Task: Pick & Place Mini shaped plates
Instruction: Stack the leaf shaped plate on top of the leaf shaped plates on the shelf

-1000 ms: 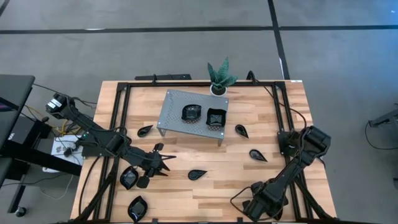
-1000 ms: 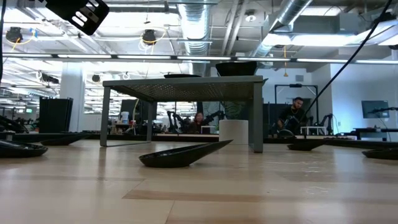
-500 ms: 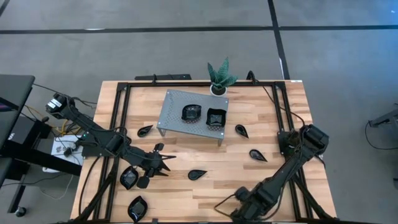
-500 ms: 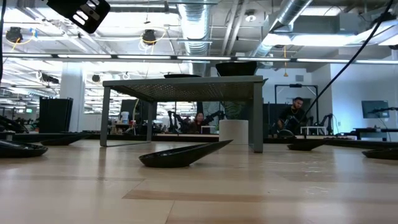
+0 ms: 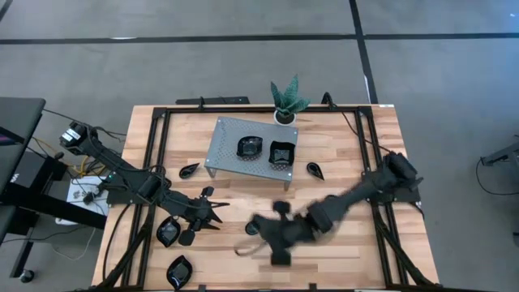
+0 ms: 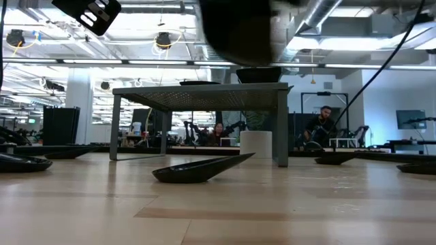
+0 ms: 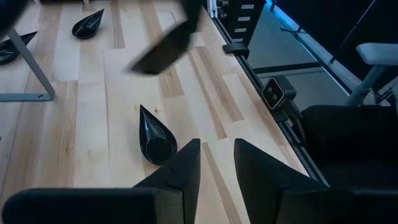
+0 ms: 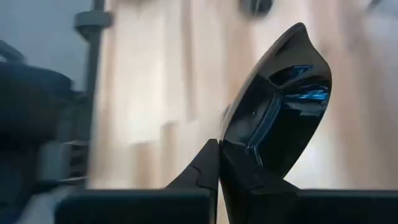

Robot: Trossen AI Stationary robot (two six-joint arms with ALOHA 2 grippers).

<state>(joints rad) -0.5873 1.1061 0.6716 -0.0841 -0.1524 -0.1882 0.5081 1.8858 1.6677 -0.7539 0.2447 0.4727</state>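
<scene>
My right gripper point(image 5: 272, 235) is shut on a glossy black plate point(image 8: 280, 106) over the table's middle front, blurred in the high view. It shows as a dark blur in the left wrist view point(image 7: 163, 50). My left gripper point(image 5: 212, 212) is open and empty at the front left. Its fingers point(image 7: 180, 171) point at a teardrop plate point(image 7: 155, 134) that lies flat on the wood; it also shows in the low view point(image 6: 197, 170). Two square plates point(image 5: 250, 148) point(image 5: 280, 152) sit on the grey perforated stand point(image 5: 223, 138). My right gripper pinches the plate by its rim between its two fingers point(image 8: 208, 165). The plate stands up past the fingertips, a pointed corner point(image 8: 301, 28) away from the gripper, lifted clear of the table.
More black plates lie on the wood at the left point(image 5: 189, 169), front left point(image 5: 168, 232) point(image 5: 179, 270) and right of the stand point(image 5: 315, 170). A green potted plant point(image 5: 285, 101) stands at the far edge. A black frame point(image 5: 158, 146) runs around the table.
My right arm has swung fast from the table's front right corner toward the left, over the table's middle front, carrying the black plate; it shows blurred. The plates on the table and stand have stayed in place.
</scene>
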